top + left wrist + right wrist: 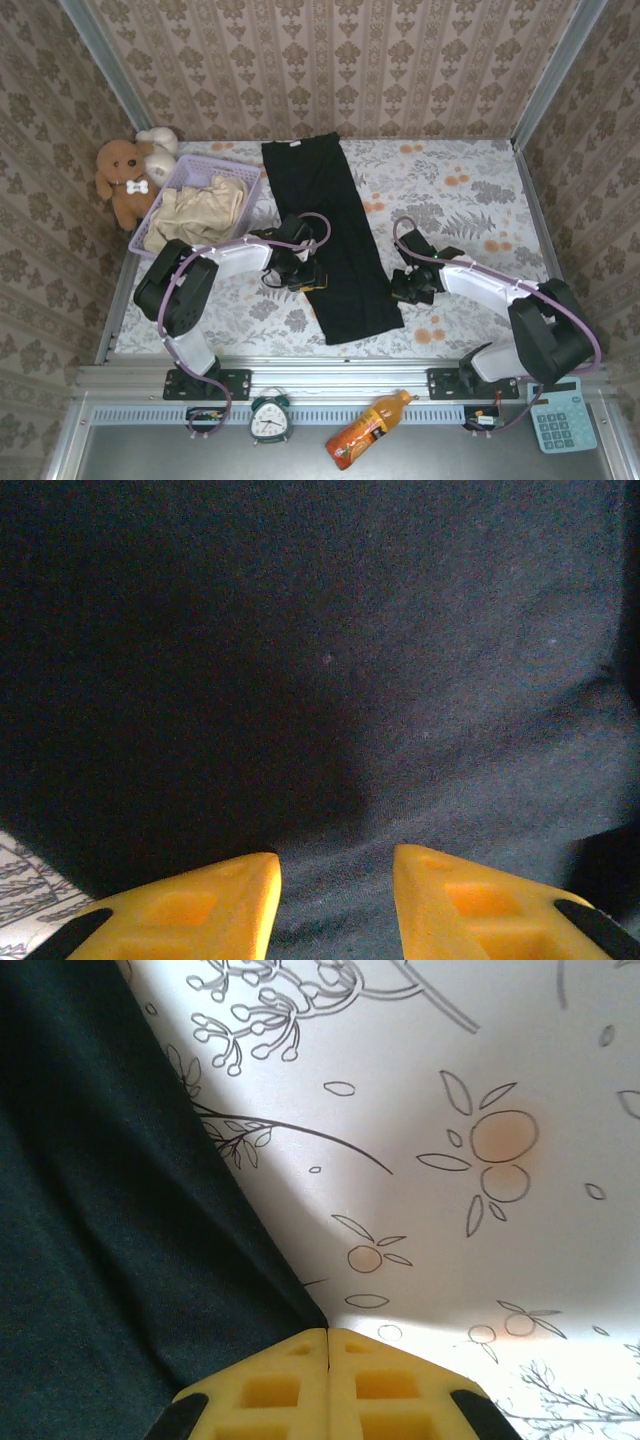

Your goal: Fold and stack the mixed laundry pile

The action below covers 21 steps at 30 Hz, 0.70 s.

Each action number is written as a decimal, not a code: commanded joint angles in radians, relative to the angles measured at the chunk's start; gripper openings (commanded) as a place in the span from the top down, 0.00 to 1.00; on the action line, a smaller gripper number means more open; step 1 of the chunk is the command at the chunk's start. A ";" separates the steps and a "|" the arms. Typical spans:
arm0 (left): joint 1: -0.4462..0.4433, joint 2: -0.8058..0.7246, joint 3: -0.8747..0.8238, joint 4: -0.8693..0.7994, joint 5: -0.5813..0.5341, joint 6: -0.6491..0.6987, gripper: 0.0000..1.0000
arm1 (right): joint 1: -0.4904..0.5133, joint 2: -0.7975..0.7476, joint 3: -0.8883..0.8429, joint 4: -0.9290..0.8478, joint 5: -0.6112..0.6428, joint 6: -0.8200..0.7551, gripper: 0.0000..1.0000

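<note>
The black garment (335, 220) lies flat as a long strip down the middle of the flowered table. My left gripper (300, 272) rests on its left edge; in the left wrist view the yellow fingers (200, 900) stand apart over dark, slightly wrinkled cloth (400, 660), the left gripper (335, 865) open. My right gripper (408, 285) sits at the strip's right edge. In the right wrist view the right gripper (328, 1332) is shut, tips meeting where the black garment's (90, 1240) edge ends; no cloth shows between them. The cream garment (200, 210) lies bunched in the lavender basket (215, 162).
A brown teddy bear (122, 175) and a white plush (160, 140) sit at the back left beside the basket. Bare tablecloth (470, 200) stretches to the right. On the ledge in front of the arm bases lie a clock (270, 418), a bottle (365, 430) and a calculator (562, 420).
</note>
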 commanded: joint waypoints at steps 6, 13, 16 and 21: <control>0.003 -0.054 0.018 -0.187 -0.079 0.035 0.55 | 0.033 -0.072 -0.025 -0.053 -0.009 -0.011 0.65; -0.063 -0.115 0.005 -0.199 -0.047 0.010 0.55 | 0.103 -0.097 -0.090 0.015 -0.056 0.049 0.66; -0.089 -0.092 -0.014 -0.166 -0.044 -0.015 0.55 | 0.149 -0.072 -0.078 0.029 -0.029 0.060 0.67; -0.098 -0.060 -0.052 -0.105 -0.046 -0.038 0.56 | 0.159 -0.030 -0.083 0.035 0.008 0.081 0.84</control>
